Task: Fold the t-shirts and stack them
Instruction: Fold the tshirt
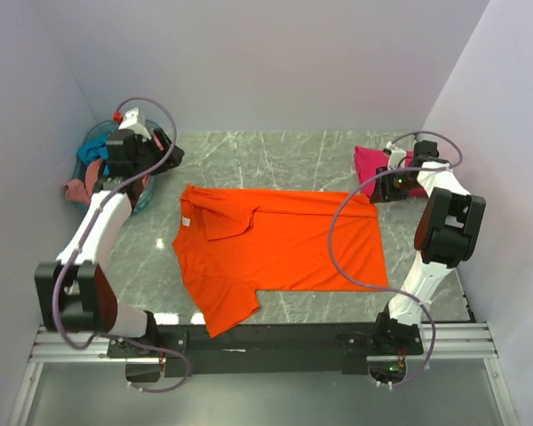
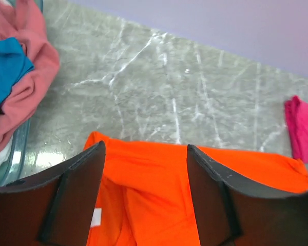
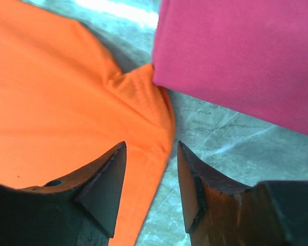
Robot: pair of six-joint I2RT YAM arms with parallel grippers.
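Your orange t-shirt (image 1: 275, 248) lies spread on the table (image 1: 293, 151), the magenta t-shirt (image 3: 246, 56) touching its far-right corner. The basket (image 2: 18, 154) holds the teal t-shirt (image 2: 2, 72) and salmon t-shirt (image 2: 38, 66). Left jaws and right jaws stand spread, empty.

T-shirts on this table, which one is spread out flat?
The orange t-shirt, lying open in the middle. The magenta t-shirt sits folded far right; the teal t-shirt and salmon t-shirt are bunched in the basket, far left.
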